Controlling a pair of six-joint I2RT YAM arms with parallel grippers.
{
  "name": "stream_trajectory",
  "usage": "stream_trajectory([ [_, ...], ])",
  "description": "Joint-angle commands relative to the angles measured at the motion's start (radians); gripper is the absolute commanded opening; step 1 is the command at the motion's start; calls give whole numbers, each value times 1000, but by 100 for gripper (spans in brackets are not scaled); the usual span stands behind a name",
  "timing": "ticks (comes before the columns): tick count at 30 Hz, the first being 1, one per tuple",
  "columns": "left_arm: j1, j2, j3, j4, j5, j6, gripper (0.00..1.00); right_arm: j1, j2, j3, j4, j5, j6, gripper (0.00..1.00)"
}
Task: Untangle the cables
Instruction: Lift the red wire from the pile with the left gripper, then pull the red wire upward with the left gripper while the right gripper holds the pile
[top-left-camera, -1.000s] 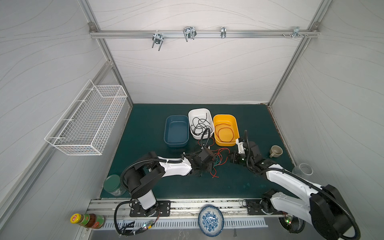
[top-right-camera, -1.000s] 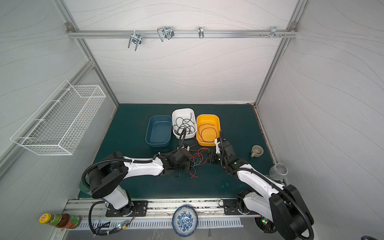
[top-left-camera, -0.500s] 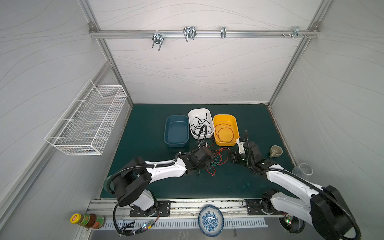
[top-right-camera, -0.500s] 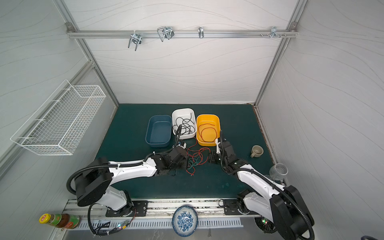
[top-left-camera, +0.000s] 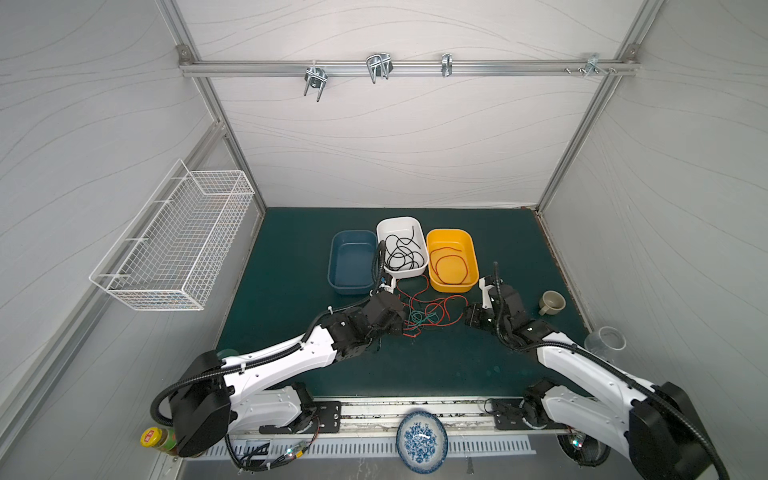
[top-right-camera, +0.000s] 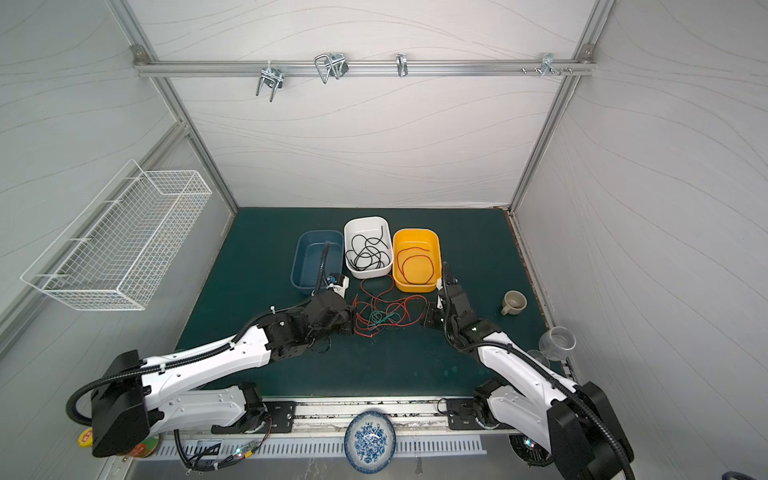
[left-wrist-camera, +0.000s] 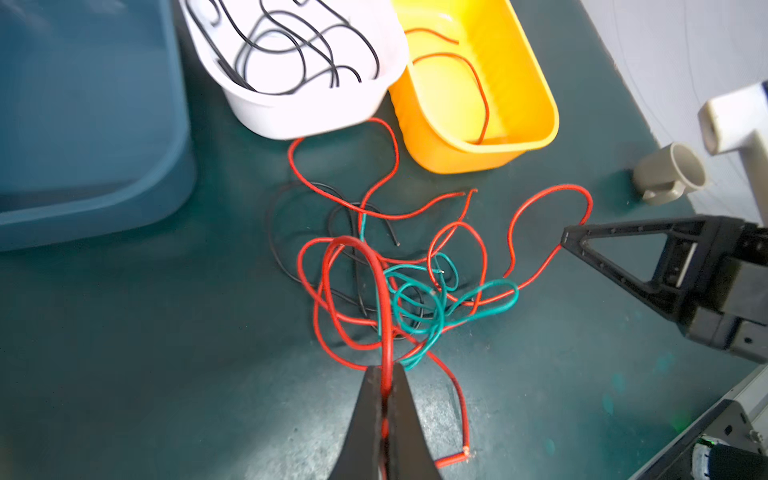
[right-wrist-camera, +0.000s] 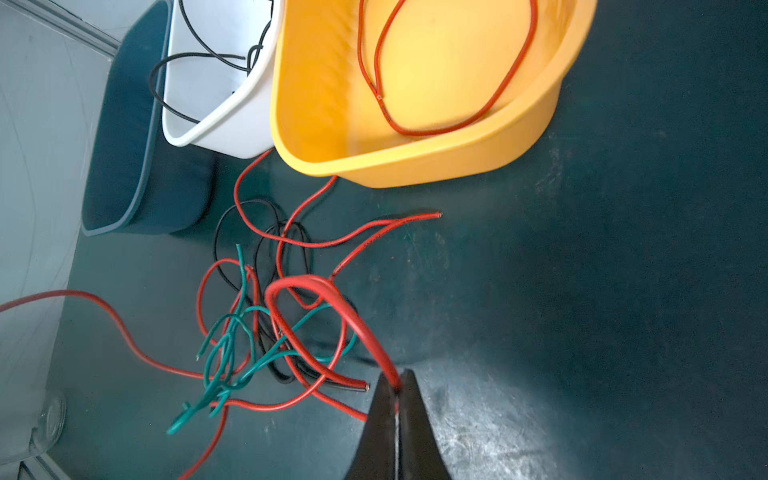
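Cables (top-left-camera: 424, 315) in red, teal and black lie knotted on the green mat (top-left-camera: 291, 332) at centre frame in both top views, just below the white tub (top-left-camera: 409, 273) and yellow tub (top-left-camera: 453, 287), which already hold sorted black and red lengths. I have the left gripper (left-wrist-camera: 387, 372) pinched fully shut on a red cable (left-wrist-camera: 385, 316) at the pile's left edge, and the right gripper (right-wrist-camera: 397, 378) clamped tight on a red loop (right-wrist-camera: 303, 280) at its right edge. Holding opposite sides, I judge, lets me draw the knot apart; whether both grip one wire I cannot tell.
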Motion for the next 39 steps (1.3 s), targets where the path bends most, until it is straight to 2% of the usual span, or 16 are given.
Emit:
stream_trajectory([
  [1, 9, -58, 60, -58, -22, 15, 0, 5, 7, 0, -21, 22, 15, 0],
  [12, 18, -216, 316, -304, -120, 99, 0, 5, 39, 13, -34, 27, 15, 0],
  [16, 30, -250, 390, -388, -125, 127, 0, 1, 61, 21, -44, 29, 18, 0],
  [29, 47, -281, 524, -520, -157, 199, 0, -4, 87, 27, -56, 36, 22, 0],
  [39, 49, -252, 676, -599, -147, 209, 0, -21, 167, 57, -84, 34, 25, 0],
])
